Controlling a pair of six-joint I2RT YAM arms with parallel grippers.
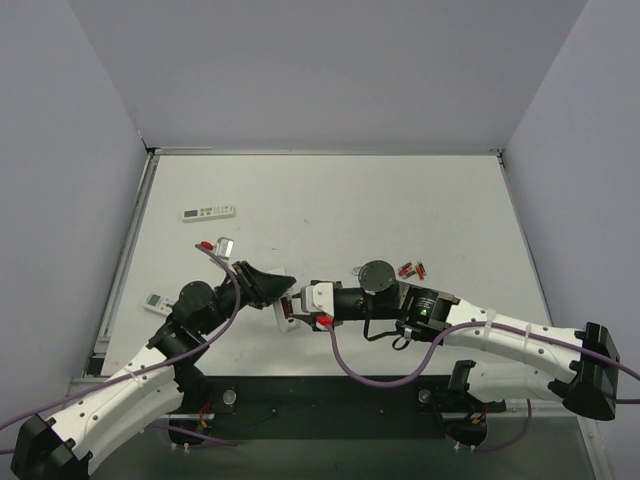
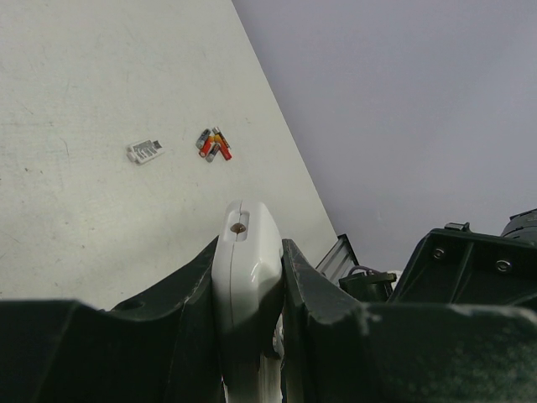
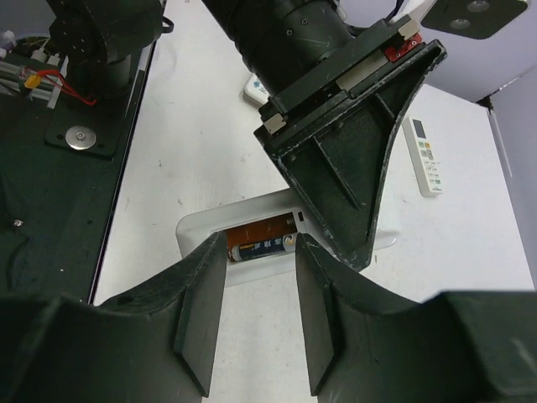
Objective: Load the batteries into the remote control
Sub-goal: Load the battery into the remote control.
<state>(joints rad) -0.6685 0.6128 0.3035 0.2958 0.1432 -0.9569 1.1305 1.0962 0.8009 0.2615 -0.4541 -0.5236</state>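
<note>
The left gripper [image 2: 249,256] is clamped on the remote control [image 3: 201,225], near the front middle of the table [image 1: 400,200], with its open bay [image 3: 256,231] turned toward the right gripper [image 3: 262,264]. One battery [image 3: 262,246] already lies in the bay between that gripper's part-spread fingers — whether they pinch it or only straddle it I cannot tell — and the orange slot beside it looks empty. Loading seems about half done: the spare batteries [image 1: 410,270] lie heaped further right, and at least one more must go in.
</note>
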